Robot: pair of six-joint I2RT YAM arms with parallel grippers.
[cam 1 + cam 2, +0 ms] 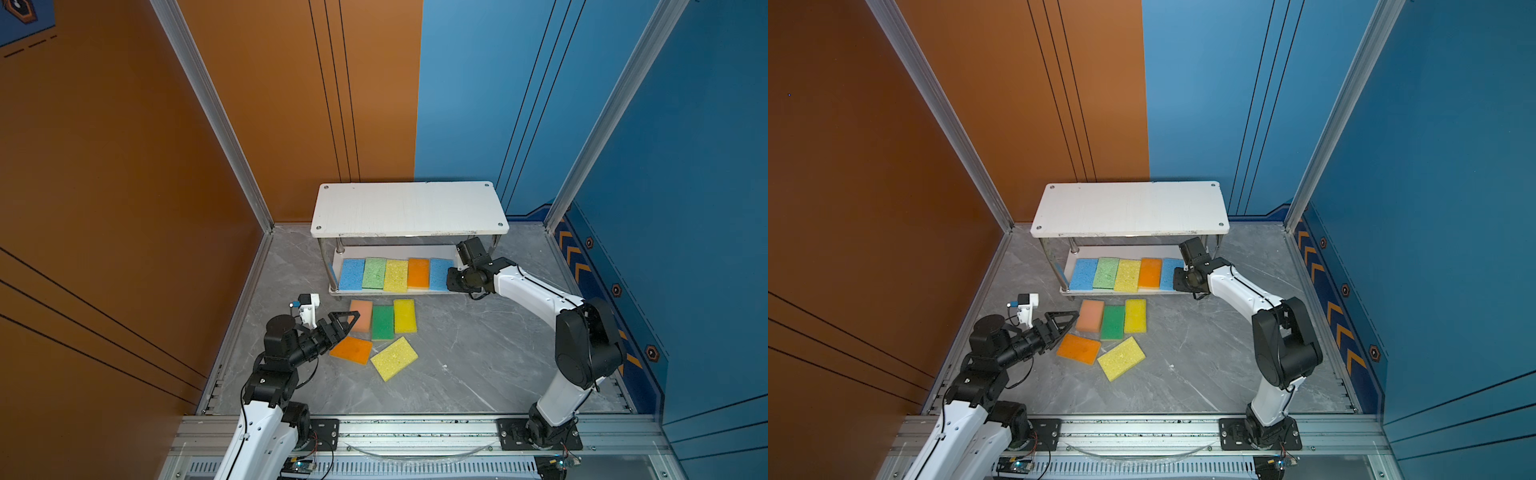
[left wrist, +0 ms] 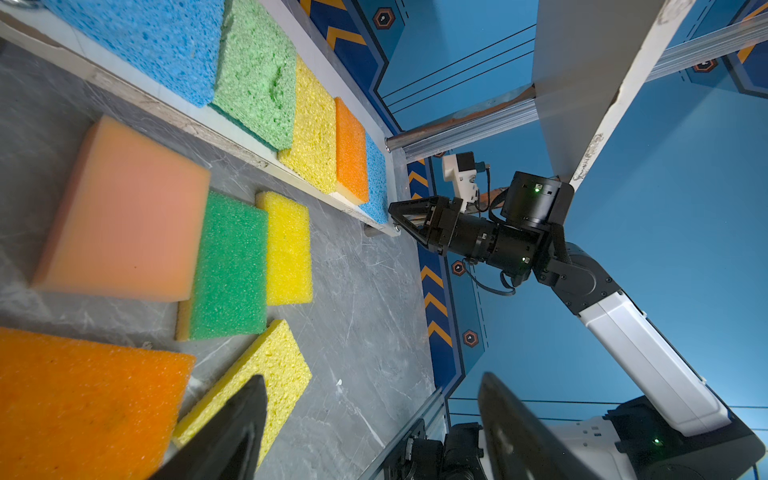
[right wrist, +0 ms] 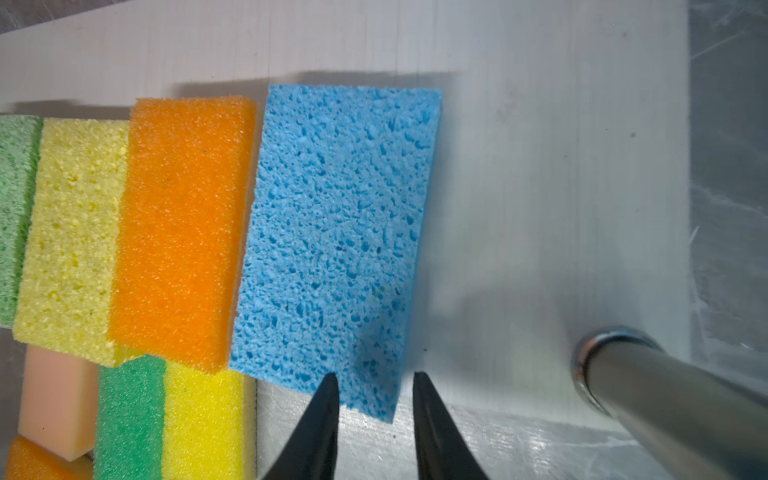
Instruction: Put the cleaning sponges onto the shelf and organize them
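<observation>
Cleaning sponges, flat porous rectangles, lie in two groups. Five sit edge to edge on the lower white board of the shelf (image 1: 409,208): a blue sponge (image 1: 351,274), light green sponge (image 1: 373,273), pale yellow sponge (image 1: 395,275), orange sponge (image 1: 418,273) and coarse-pored second blue sponge (image 3: 336,232), with bare board between it and a shiny round post (image 3: 665,395). The right tool (image 3: 374,374) sits over that sponge's near corner, black fingers slightly parted. On the grey marbled bench (image 1: 478,353) before the shelf, a smooth peach-pink sponge (image 1: 360,316), dark green sponge (image 1: 382,323) and bright yellow sponge (image 1: 404,316) touch side by side; a loose orange sponge (image 1: 351,350) and loose yellow sponge (image 1: 394,358) lie askew in front. The left tool (image 1: 353,323) hovers beside them, spread wide, empty. Open bench lies to their right.
</observation>
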